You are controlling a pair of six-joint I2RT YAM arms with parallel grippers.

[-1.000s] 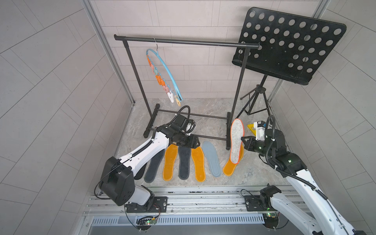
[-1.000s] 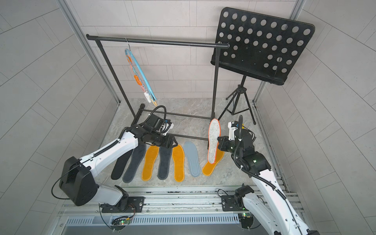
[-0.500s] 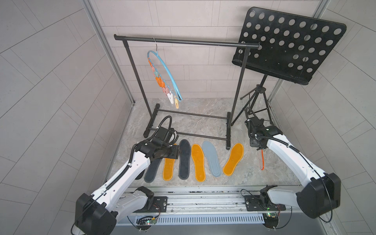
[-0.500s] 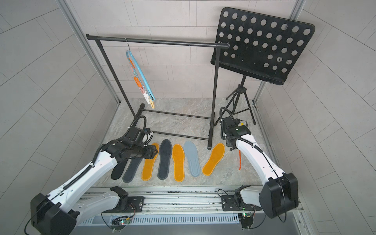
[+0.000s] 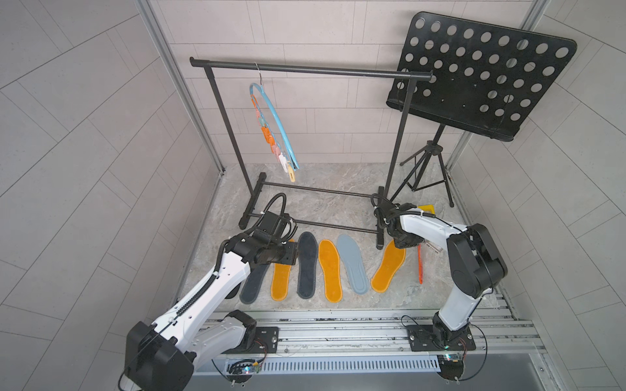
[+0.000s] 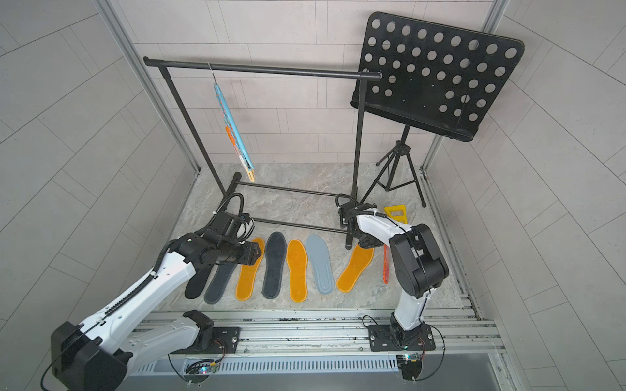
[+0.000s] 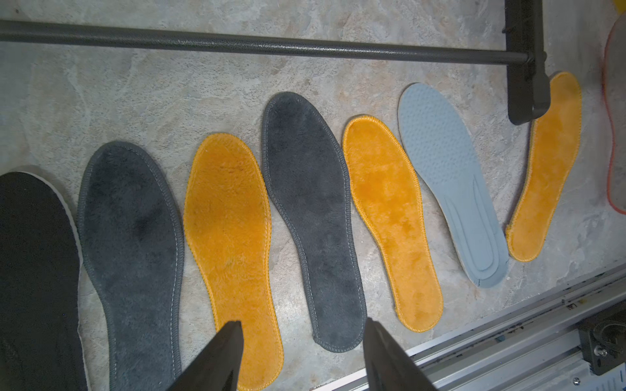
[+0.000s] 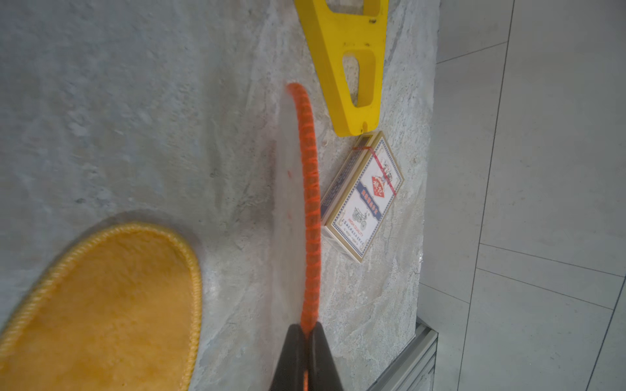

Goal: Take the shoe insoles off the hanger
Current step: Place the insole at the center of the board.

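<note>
1. My right gripper (image 8: pixel 306 333) has its jaws clamped on the red-orange mesh insole (image 8: pixel 310 203), held on edge. Whether it touches the floor (image 8: pixel 135 101) I can't quite tell.
2. My left gripper (image 7: pixel 303 326) hovers, jaws apart, above the row of seven insoles (image 7: pixel 311 216) lying flat.
3. The hanger (image 5: pixel 277 125), carrying only clips, hangs on the rack (image 5: pixel 305 69) at twelve o'clock from that row. The mesh insole sits at three o'clock.

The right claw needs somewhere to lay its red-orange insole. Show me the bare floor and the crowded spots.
Bare: grey stone floor between the black garment rack's two floor bars, and a narrow strip between the right-most orange-yellow fleece insole and the held red-orange mesh insole. Crowded: the insole row leftward; around the yellow plastic wedge and card box.
</note>
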